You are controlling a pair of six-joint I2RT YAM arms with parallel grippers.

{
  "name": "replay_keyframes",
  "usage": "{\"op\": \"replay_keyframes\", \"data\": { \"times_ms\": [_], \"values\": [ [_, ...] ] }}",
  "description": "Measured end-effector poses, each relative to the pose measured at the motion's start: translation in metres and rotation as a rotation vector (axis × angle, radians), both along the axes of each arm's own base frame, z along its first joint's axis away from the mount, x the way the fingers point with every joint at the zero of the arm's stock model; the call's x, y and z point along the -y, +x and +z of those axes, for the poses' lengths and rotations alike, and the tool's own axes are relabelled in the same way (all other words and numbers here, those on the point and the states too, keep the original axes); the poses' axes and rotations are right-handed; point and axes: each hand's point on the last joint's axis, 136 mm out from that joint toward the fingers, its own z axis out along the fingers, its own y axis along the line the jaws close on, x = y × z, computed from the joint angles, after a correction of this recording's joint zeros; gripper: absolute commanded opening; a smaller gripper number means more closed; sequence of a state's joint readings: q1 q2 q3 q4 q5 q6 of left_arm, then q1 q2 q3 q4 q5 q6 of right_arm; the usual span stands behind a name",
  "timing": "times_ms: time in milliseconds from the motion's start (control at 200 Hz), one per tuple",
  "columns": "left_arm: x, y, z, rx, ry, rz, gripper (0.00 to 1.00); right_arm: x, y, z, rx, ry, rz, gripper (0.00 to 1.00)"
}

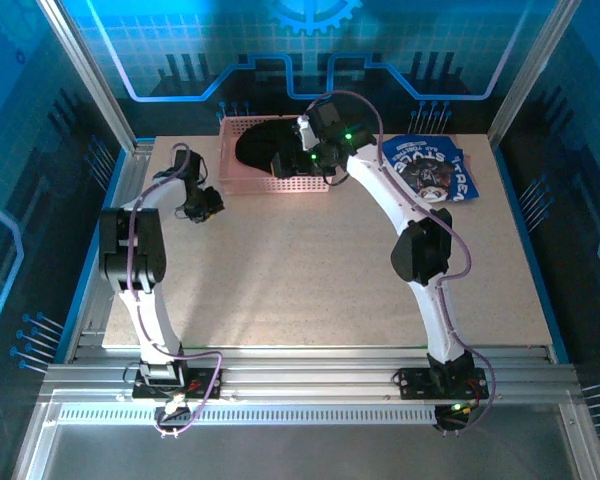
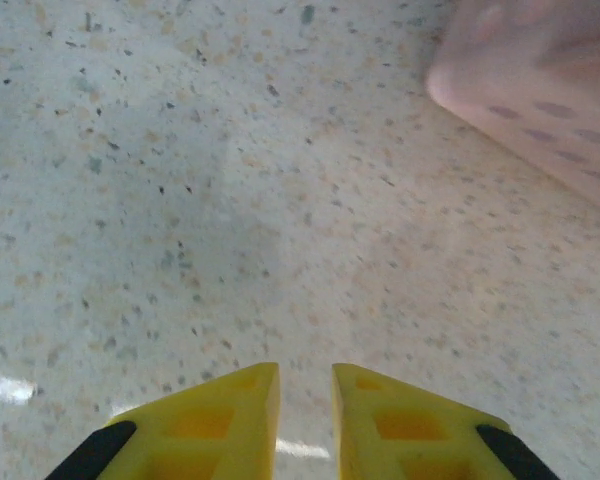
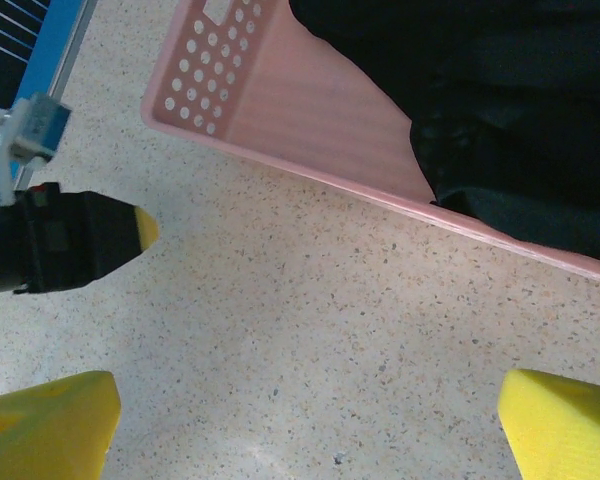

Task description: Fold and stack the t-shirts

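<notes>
As right tool [image 3: 305, 430] gapes, basket [image 3: 280, 100] holds shirt [image 3: 500, 100]

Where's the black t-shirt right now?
In the top view, the black t-shirt lies in the pink basket at the table's far edge, with the blue t-shirt to its right.

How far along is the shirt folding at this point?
Done: the blue shirt lies as a compact, folded-looking rectangle at the far right of the table. In hand: nothing gripped; the right gripper is wide open at the pink basket holding the black shirt, the left gripper narrowly open over bare table. Left: take out, fold and stack the black shirt.
</notes>
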State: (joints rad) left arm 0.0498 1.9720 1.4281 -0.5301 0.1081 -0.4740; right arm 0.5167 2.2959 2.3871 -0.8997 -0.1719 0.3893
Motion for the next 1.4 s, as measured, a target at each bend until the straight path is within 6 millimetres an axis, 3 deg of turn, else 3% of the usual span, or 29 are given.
{"op": "replay_keyframes", "data": {
  "times_ms": [60,140,255,360,430,545,780,1090,1271,1401],
  "values": [
    [0.002,0.006,0.018,0.052,-0.021,0.017,0.44,0.0,0.0,0.0,0.0,0.001,0.001,0.98],
    [0.003,0.017,0.047,0.144,-0.04,0.031,0.55,0.0,0.0,0.0,-0.001,0.0,0.001,0.99],
    [0.0,0.039,0.082,0.23,-0.068,0.059,0.56,0.0,-0.002,-0.004,-0.008,-0.001,0.004,0.99],
    [-0.005,0.066,0.101,0.291,-0.07,0.068,0.56,0.003,-0.009,-0.016,-0.041,-0.014,0.008,0.99],
    [-0.007,0.079,0.1,0.299,-0.073,0.073,0.56,0.004,-0.012,-0.023,-0.058,-0.02,0.01,0.99],
    [-0.008,0.093,0.076,0.264,-0.074,0.076,0.56,0.005,-0.015,-0.027,-0.071,-0.027,0.013,0.99],
    [-0.008,0.109,0.023,0.168,-0.075,0.077,0.48,0.005,-0.018,-0.009,-0.042,-0.005,0.019,0.99],
    [0.0,0.098,0.013,0.137,-0.039,0.02,0.15,0.004,-0.014,0.008,-0.003,0.005,0.017,0.99],
    [0.007,0.055,0.013,0.079,-0.017,-0.016,0.06,-0.005,0.004,0.032,0.103,-0.003,0.02,1.0],
    [0.015,0.014,0.014,0.037,-0.007,-0.033,0.02,-0.016,0.016,0.018,0.13,-0.035,0.028,1.0]
  ]
}}
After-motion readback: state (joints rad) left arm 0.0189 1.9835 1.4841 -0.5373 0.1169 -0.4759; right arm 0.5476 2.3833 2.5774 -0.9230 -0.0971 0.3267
